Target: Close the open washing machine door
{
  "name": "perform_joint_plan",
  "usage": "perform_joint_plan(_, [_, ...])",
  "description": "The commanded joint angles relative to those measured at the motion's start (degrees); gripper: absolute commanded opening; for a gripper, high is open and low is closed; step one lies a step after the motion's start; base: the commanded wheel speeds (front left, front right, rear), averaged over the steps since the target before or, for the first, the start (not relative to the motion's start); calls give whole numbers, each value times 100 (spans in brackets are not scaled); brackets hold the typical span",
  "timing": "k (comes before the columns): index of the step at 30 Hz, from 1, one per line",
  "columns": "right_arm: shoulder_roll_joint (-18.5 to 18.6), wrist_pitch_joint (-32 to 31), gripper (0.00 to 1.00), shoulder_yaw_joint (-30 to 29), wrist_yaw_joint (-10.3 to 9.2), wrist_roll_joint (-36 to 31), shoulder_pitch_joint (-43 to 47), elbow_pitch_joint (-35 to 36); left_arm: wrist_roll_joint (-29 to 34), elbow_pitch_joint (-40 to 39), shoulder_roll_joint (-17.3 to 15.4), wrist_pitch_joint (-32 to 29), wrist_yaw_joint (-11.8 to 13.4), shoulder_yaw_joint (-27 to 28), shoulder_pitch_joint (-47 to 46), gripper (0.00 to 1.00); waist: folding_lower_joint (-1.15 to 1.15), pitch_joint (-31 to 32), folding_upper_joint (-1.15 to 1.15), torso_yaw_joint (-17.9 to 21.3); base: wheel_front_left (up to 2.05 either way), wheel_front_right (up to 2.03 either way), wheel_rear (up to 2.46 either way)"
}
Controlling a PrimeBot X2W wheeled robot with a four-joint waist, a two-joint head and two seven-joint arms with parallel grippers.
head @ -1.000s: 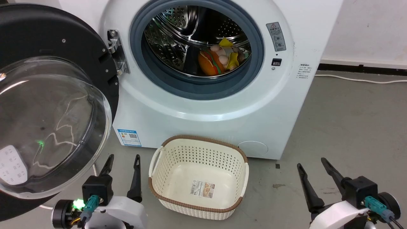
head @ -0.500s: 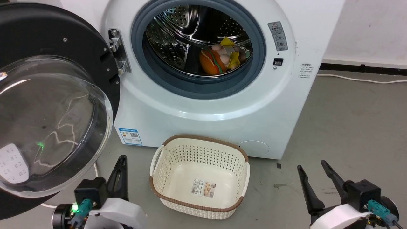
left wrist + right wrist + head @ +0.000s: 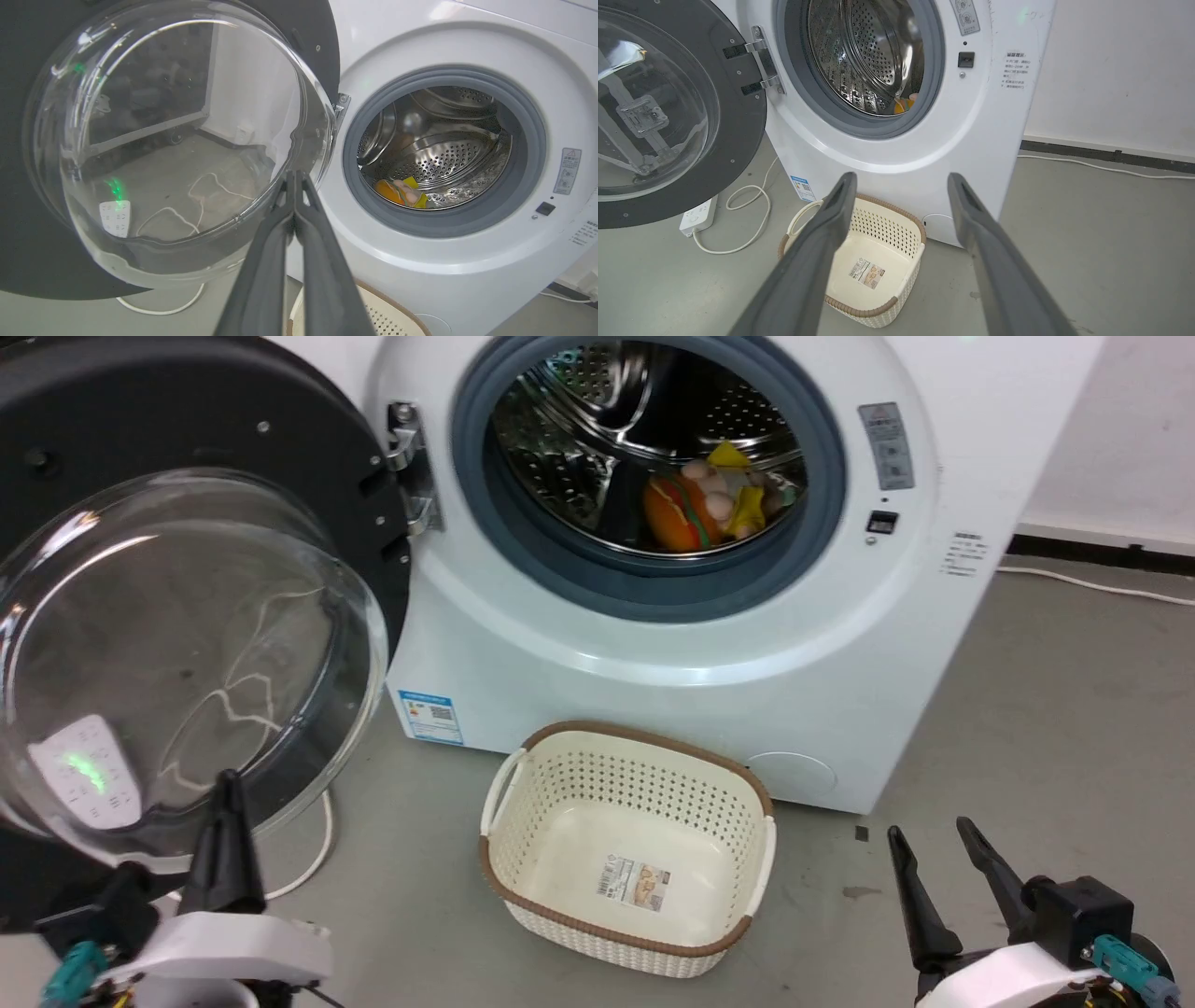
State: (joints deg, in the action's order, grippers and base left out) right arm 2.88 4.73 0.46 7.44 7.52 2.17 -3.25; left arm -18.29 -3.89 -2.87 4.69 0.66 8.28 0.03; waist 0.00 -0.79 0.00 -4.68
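The washing machine door (image 3: 187, 616), a large round door with a wide glossy black rim and a bulging clear glass bowl, stands swung wide open on the robot's left of the porthole, inner face toward the head camera, hanging from its metal hinge (image 3: 411, 467); closing has not begun. The white boxy front-loading washing machine (image 3: 653, 653) shows its grey rubber gasket (image 3: 653, 593) and steel drum (image 3: 597, 420) fully exposed, with an orange burger-shaped soft toy (image 3: 677, 518) and other small items lying well inside the drum, clear of the seal. The left gripper (image 3: 294, 175) has its two dark fingers pressed flat together and holds nothing; it points up at the lower edge of the glass bowl, and contact cannot be confirmed. In my judgement the fingers are closed to form a single stiff pusher for swinging the door about its hinge. The right gripper (image 3: 929, 831) sits low at the right with its fingers spread and empty, well apart from the door, apparently parked out of the swing. A cream perforated plastic basket (image 3: 635, 779) stands on the grey floor (image 3: 1027, 709) just before the machine, below the porthole; a white cable (image 3: 313, 859) lies beneath the door; both warrant attention during the sweep.
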Motion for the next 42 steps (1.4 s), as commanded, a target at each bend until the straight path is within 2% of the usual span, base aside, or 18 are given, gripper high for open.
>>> perform_joint_plan(1, [0,59,100,0,2,63,47,-36,-117,-46,-3,62,8,113,-18,0,0,-15,0,-75,0,0,0])
perform_joint_plan(10, [0,167,100,-45,2,173,52,-140,-441,-15,-3,170,-81,900,-216,0,0,-79,0,-415,0,0,0])
perform_joint_plan(11, [0,202,100,-69,2,205,55,-166,-539,32,-3,206,-125,1184,-324,0,0,-110,0,-510,0,0,0])
perform_joint_plan(19, [0,298,100,-130,2,262,38,-253,-786,330,-2,302,-286,2106,-812,0,0,-216,0,-721,0,0,0])
perform_joint_plan(24, [0,358,100,-182,3,270,23,-301,-724,585,-2,362,-404,2652,-1184,0,0,-330,0,-815,0,0,0])
perform_joint_plan(26, [0,406,100,-236,3,234,-1,-320,-659,921,-129,410,-458,2939,-1516,0,0,-493,0,-884,0,0,0])
perform_joint_plan(42, [-1,129,100,-669,3,-105,-117,257,-769,2681,-1614,551,-540,3476,-2892,0,0,-1456,0,-1079,0,0,0])
